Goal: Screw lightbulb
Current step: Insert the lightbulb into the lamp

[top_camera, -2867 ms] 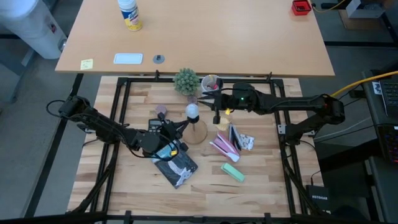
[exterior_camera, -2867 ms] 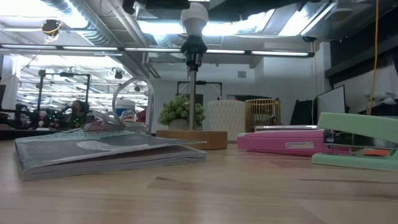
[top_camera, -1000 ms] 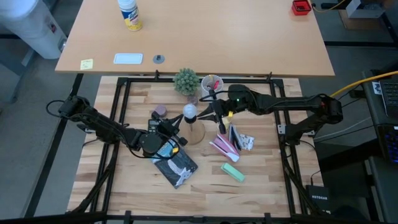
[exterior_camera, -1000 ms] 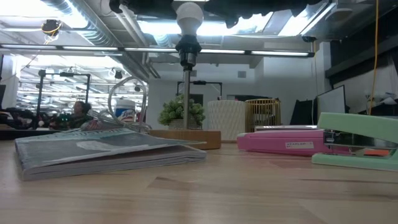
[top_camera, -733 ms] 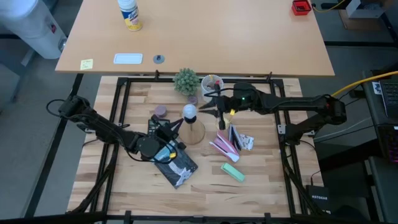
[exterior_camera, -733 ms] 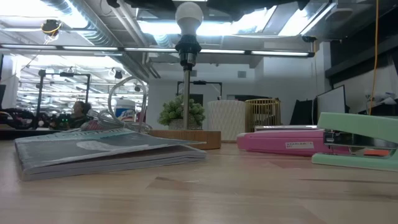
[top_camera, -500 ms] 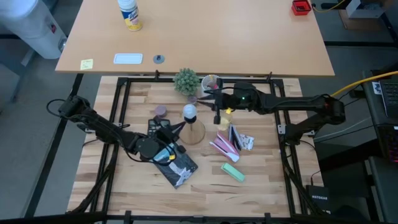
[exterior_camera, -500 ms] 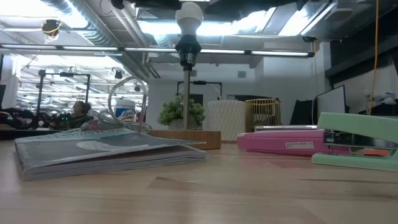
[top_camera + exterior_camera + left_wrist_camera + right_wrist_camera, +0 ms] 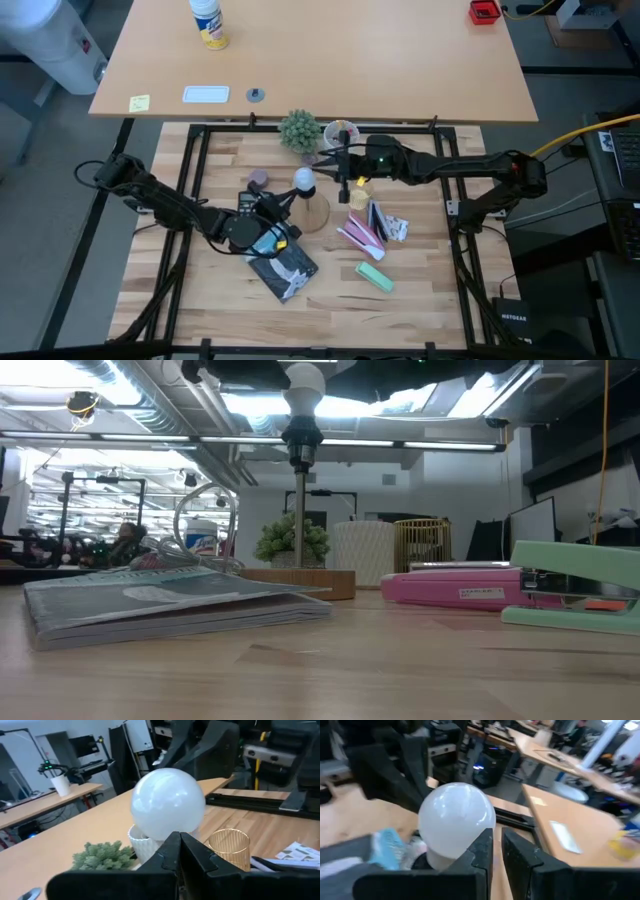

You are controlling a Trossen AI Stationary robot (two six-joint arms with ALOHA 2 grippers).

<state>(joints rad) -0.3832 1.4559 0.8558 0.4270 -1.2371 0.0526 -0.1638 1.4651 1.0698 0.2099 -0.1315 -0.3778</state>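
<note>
The whitish lightbulb point(image 9: 304, 181) sits upright in the black socket point(image 9: 300, 435) on top of the wooden stand point(image 9: 318, 213), whose base point(image 9: 300, 582) rests on the table. My left gripper point(image 9: 290, 197) is shut, just left of the stand at the height of the bulb's neck. In the left wrist view its fingers point(image 9: 179, 852) hide the lower part of the bulb point(image 9: 167, 810). My right gripper point(image 9: 327, 168) is just right of the bulb, with a narrow gap between its fingers. In the right wrist view point(image 9: 497, 850) the bulb point(image 9: 456, 817) lies beside one finger, not between the two. My left gripper comes level from the table's left. Its shut fingertips stand right at the bulb's base, and I cannot tell whether they touch it. My right gripper comes level from the table's right. One finger point(image 9: 482, 855) overlaps the bulb's side, and I cannot tell whether it touches.
A small green plant point(image 9: 298, 130) and a pen cup point(image 9: 340, 132) stand behind the stand. A booklet point(image 9: 285, 265) lies near left, with a pink stapler point(image 9: 360, 235) and a green stapler point(image 9: 375, 277) to the right. A gold wire cup point(image 9: 229, 847) stands near the plant.
My right gripper shifted a little but stayed beside the bulb. My left gripper shifted slightly near the stand. The bulb and the stand have shifted slightly left.
</note>
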